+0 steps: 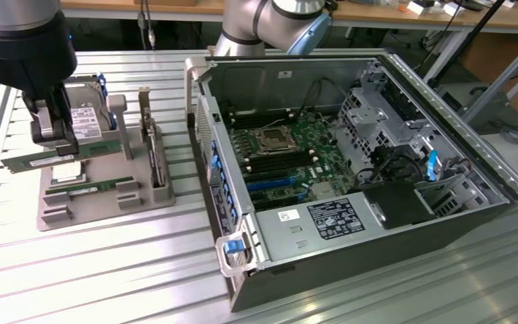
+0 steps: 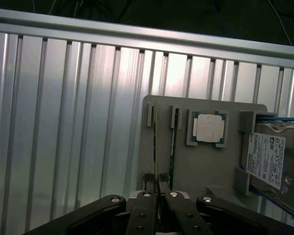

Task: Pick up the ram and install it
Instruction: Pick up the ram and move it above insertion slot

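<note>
**A:** Where is the ram, and how do the jaws stand?

**B:** The gripper (image 1: pixel 56 150) is clenched on the ram (image 1: pixel 25 162), a thin green stick; it hangs roughly level well above the grey tray (image 1: pixel 106 209) at the exterior view's left; in the wrist view the fingers (image 2: pixel 148 182) press against both faces of the board.

**A:** What could go wrong from here?

**B:** As I judge it, the hold is narrow on a long board, so the stick could pivot or slip; if it tilted it could knock the second stick (image 1: pixel 92 185) or the processor chip (image 1: pixel 65 174) lying beneath it; any skew would likely jam it at the motherboard (image 1: pixel 295 155) inside the open computer case (image 1: pixel 349 243).

**A:** What is hard to make out?

**B:** The wrist view catches the ram edge-on, so its chips and notch cannot be read; the fingers cover the point of contact; the memory slots are too small to tell which are free — their latches likewise.
</note>
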Tool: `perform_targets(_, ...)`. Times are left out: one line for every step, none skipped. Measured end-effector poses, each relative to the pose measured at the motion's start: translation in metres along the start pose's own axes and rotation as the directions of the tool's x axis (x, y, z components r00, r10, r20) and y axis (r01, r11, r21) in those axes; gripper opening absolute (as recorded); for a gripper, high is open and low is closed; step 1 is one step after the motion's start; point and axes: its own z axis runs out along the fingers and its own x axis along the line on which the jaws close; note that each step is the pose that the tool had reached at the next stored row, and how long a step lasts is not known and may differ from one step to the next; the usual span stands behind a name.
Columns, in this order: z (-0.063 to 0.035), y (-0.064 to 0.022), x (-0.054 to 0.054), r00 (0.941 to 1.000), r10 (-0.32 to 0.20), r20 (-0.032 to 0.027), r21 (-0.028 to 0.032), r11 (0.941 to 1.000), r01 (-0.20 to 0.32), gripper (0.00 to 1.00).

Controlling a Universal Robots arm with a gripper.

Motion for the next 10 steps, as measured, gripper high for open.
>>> perform_targets(-0.0014, 0.0000, 0.0000, 1.0000, 0.000, -0.0001, -0.0001, 1.0000, 0.000, 0.13)
perform_targets(-0.0021, 0.0000, 0.0000, 1.0000, 0.000, -0.0001, -0.0001, 1.0000, 0.000, 0.13)
perform_targets(-0.0025, -0.0001, 0.0000, 1.0000, 0.000, 0.0000, -0.0001, 1.0000, 0.000, 0.13)
perform_targets(-0.0034, -0.0001, 0.0000, 1.0000, 0.000, -0.0001, -0.0001, 1.0000, 0.000, 0.13)
perform_targets(-0.0045, -0.0002, -0.0001, 1.0000, 0.000, -0.0001, 0.0000, 1.0000, 0.000, 0.13)
perform_targets(-0.0053, -0.0002, 0.0000, 1.0000, 0.000, 0.0000, 0.0000, 1.0000, 0.000, 0.13)
perform_targets(-0.0060, -0.0002, -0.0001, 1.0000, 0.000, -0.0001, -0.0001, 1.0000, 0.000, 0.13)
perform_targets(-0.0066, -0.0002, -0.0001, 1.0000, 0.000, 0.0000, -0.0001, 1.0000, 0.000, 0.13)
perform_targets(-0.0073, -0.0002, -0.0001, 1.0000, 0.000, 0.0000, 0.0000, 1.0000, 0.000, 0.13)
perform_targets(-0.0081, -0.0003, -0.0001, 1.0000, 0.000, 0.0000, 0.0000, 1.0000, 0.000, 0.13)
